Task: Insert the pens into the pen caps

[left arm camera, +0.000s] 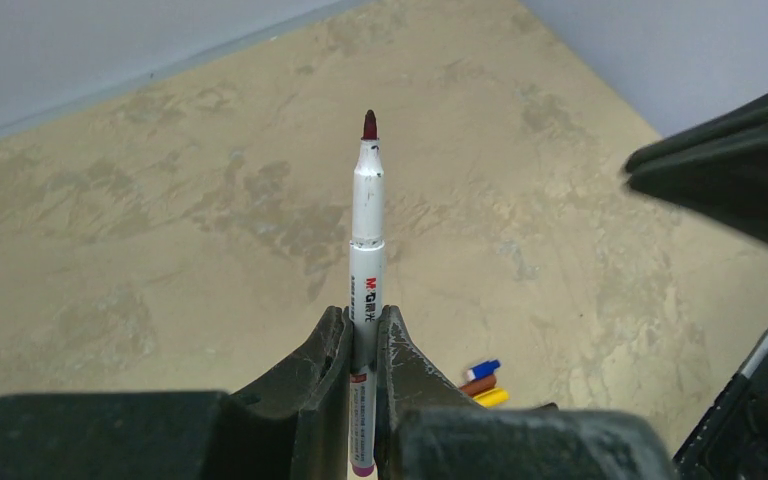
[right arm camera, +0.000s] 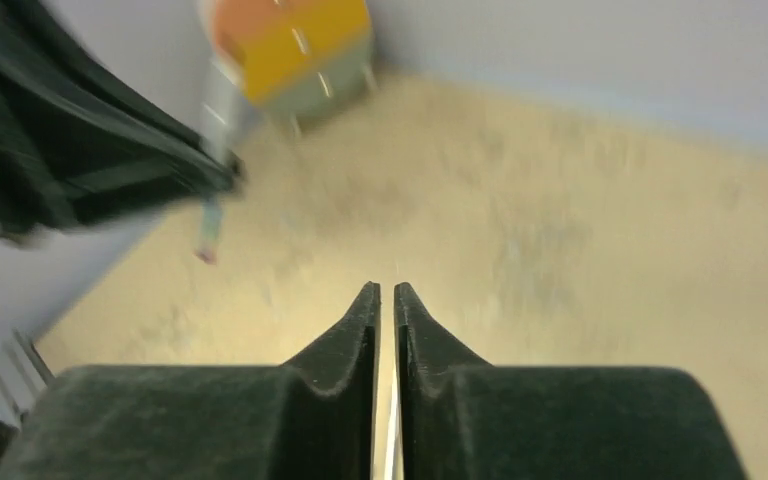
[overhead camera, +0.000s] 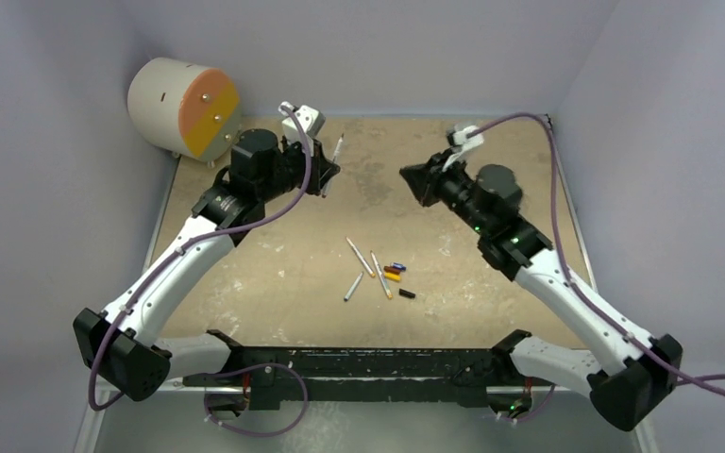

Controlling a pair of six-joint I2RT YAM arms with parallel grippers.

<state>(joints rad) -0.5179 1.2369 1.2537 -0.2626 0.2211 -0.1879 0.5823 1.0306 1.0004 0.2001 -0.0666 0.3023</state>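
Left gripper: clamped on a white pen, low on the barrel. Most of the pen's length sticks out past the fingers, dark red tip bare.

Right gripper: fingers close together with a thin slit, nothing seen between them. That view is blurred, so I cannot tell if it is fully closed.

Both grippers hang in the air above the table, on the far side of the cap cluster, facing each other, near but apart.

Cap cluster: blue cap, red-brown cap and yellow cap lie packed side by side. The black cap lies just nearer the arm bases. Three loose pens lie just left of the cluster.

Risks, as I judge them:
- The matching red-brown cap sits wedged between two others. Fingers reaching for it could scatter the neighbours or grab the wrong one.
- With so low a grip, any off-axis push into a cap may lever the pen askew or make it slip.
- The arms work close together, so a clash is possible.
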